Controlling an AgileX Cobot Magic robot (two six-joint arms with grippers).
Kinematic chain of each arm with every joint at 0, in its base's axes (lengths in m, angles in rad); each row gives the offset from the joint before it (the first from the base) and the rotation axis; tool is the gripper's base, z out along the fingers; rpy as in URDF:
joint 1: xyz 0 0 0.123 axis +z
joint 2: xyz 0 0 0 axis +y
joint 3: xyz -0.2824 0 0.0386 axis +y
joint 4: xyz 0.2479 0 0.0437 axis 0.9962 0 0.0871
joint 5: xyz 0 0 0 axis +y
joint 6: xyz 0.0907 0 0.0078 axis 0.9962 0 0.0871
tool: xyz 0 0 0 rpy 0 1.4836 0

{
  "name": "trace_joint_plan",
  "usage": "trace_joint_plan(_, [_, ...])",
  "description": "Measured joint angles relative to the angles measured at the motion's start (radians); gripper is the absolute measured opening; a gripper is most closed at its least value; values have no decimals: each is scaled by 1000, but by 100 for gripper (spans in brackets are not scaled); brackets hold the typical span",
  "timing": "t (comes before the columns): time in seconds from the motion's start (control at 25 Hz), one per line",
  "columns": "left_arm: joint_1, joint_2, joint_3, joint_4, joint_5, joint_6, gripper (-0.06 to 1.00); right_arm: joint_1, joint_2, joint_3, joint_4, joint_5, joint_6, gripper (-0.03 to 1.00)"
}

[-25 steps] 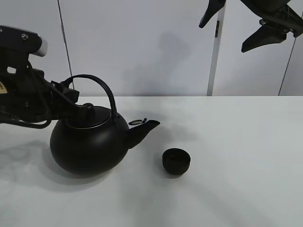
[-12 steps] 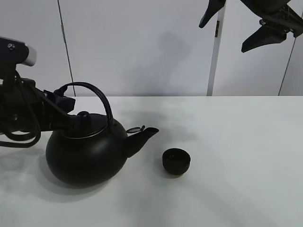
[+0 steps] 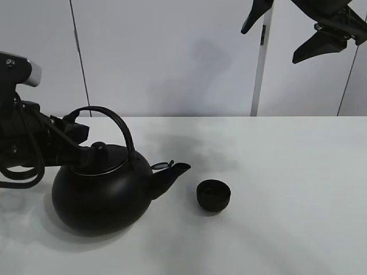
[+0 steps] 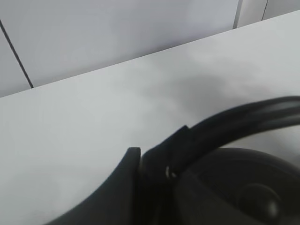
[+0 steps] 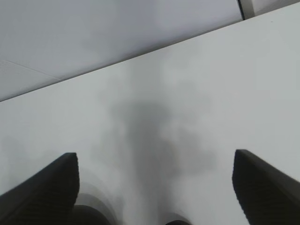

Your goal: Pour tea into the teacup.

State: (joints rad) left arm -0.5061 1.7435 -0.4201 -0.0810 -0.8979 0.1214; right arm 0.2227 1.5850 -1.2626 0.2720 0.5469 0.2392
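The big black kettle (image 3: pixel 98 193) is at the left, on or just above the white table (image 3: pixel 287 172), with its spout (image 3: pixel 171 173) pointing right toward the teacup. The teacup (image 3: pixel 213 195) is a small black bowl-like cup standing upright a short way right of the spout, apart from it. My left gripper (image 3: pixel 77 135) is shut on the left end of the kettle's arched handle (image 3: pixel 112 118); the left wrist view shows a finger (image 4: pixel 125 187) against the handle (image 4: pixel 234 123) above the lid (image 4: pixel 243 187). My right gripper (image 3: pixel 287 31) hangs open and empty high at the upper right, and it also shows open in the right wrist view (image 5: pixel 157 187).
A grey panelled wall (image 3: pixel 172 57) stands behind the table's far edge, with a white vertical post (image 3: pixel 261 69) in front of it. Bare white tabletop lies right of the teacup and toward the front.
The kettle and my left gripper have moved down and to the left, so the spout is lower and a little nearer to the teacup. The teacup and right gripper have not moved.
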Motion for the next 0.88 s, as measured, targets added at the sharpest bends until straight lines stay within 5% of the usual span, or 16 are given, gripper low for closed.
trace_joint_plan(0.88, [0,0,0,12,25,-26,10,0,0,0,0,0,0,61])
